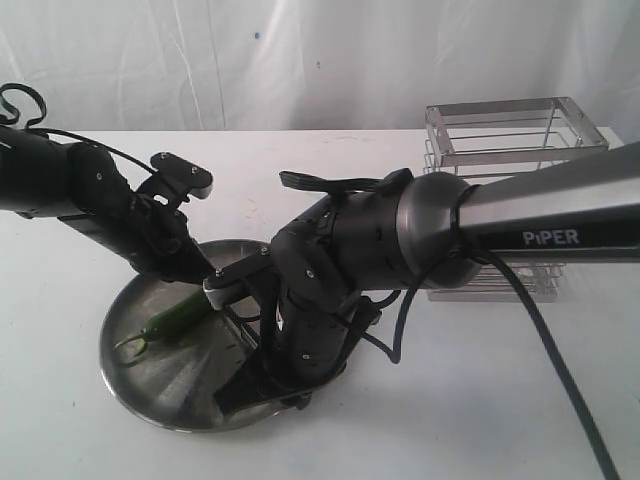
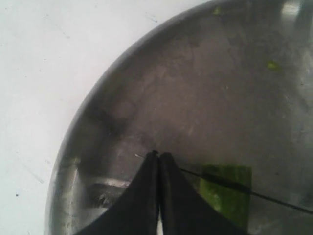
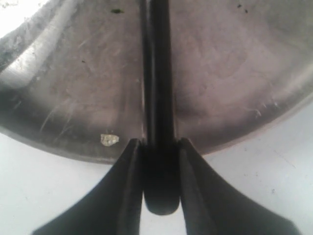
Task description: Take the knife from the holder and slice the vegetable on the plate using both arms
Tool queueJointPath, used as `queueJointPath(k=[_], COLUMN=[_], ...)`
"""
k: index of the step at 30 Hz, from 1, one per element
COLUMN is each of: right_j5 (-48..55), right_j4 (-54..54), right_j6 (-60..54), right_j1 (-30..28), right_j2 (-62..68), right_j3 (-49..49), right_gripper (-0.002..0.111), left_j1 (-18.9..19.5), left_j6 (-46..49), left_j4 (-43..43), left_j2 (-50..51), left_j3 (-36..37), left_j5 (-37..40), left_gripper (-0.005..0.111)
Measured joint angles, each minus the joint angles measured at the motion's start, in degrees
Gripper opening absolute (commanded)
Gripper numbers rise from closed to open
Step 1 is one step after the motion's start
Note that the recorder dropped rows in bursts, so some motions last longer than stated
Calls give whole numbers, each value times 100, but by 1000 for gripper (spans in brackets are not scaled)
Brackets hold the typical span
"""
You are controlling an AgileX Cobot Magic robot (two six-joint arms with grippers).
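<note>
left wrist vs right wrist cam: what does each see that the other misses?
Left wrist only: the left gripper, jaws shut, with the green vegetable lying beside its fingertips. Right wrist only: the right gripper clamped on the knife by its black handle, the knife running out over the plate. Both: the plate and the white table.

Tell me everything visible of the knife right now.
The knife shows best in the right wrist view: a slim, matte black bar with a rounded butt end. The right gripper is shut on it near that end, one finger each side. It runs straight out over the rim of the steel plate. Its tip is out of frame; whether it touches the plate cannot be told.
</note>
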Motion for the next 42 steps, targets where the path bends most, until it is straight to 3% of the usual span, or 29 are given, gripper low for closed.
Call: queueJointPath(k=[22,29,42], right_j5=[12,503,627], right_j4=[0,-87,-459], right_j6=[-38,-175,-237], right_j1=[0,0,0], right_j2=[0,23,23], right_j3=[-7,-118,-118], right_gripper=[0,0,0], left_j1=[3,12,2], left_j6=[92,113,139], left_j4=[-494,-494,-207], left_j2=[306,309,-1134], left_j3=[-46,-60,3], left_j5=[-148,-207,1070], left_gripper=[0,0,0])
